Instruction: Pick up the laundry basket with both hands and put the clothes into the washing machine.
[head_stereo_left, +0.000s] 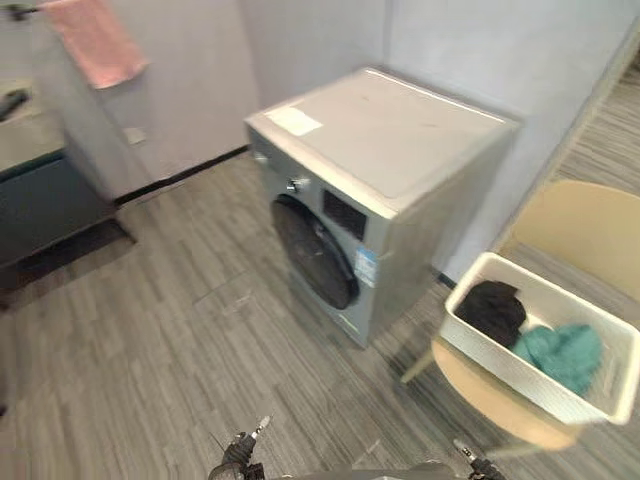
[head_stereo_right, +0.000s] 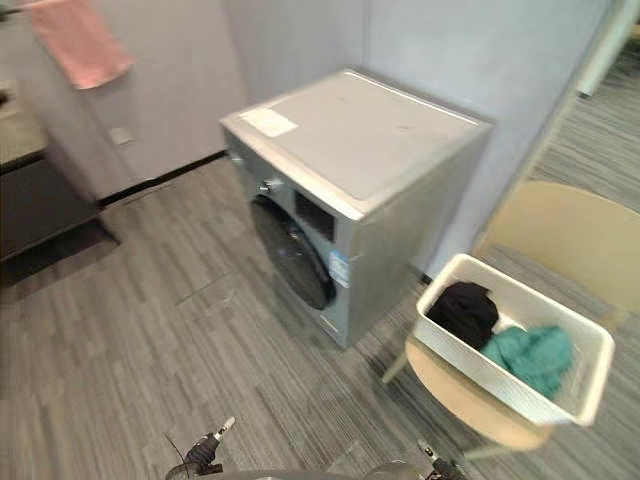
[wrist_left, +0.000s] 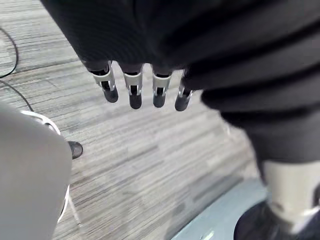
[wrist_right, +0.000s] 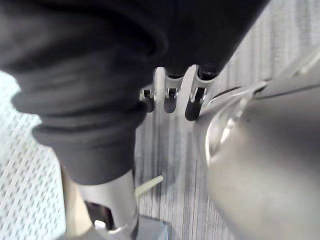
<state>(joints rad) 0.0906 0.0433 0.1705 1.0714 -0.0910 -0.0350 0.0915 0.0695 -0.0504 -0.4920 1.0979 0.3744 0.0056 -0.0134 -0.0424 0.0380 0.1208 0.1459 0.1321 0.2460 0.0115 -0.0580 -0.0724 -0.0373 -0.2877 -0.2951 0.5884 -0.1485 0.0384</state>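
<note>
A white laundry basket (head_stereo_left: 518, 373) rests on the seat of a beige chair (head_stereo_left: 590, 228) at the right. It holds a black garment (head_stereo_left: 492, 310) and a teal garment (head_stereo_left: 562, 352). Left of it stands the silver washing machine (head_stereo_left: 385, 140), its round dark door (head_stereo_left: 312, 252) closed and facing the open floor. My left hand (wrist_left: 132, 89) hangs over the grey floor with its fingers straight and holds nothing. My right hand (wrist_right: 172, 96) also hangs low, fingers relaxed and empty, away from the basket.
A pink towel (head_stereo_left: 95, 40) hangs on the wall at the far left above a dark cabinet (head_stereo_left: 45, 205). Grey plank floor (head_stereo_left: 170, 330) spreads out in front of the machine. A wall (head_stereo_left: 500, 50) runs behind the machine.
</note>
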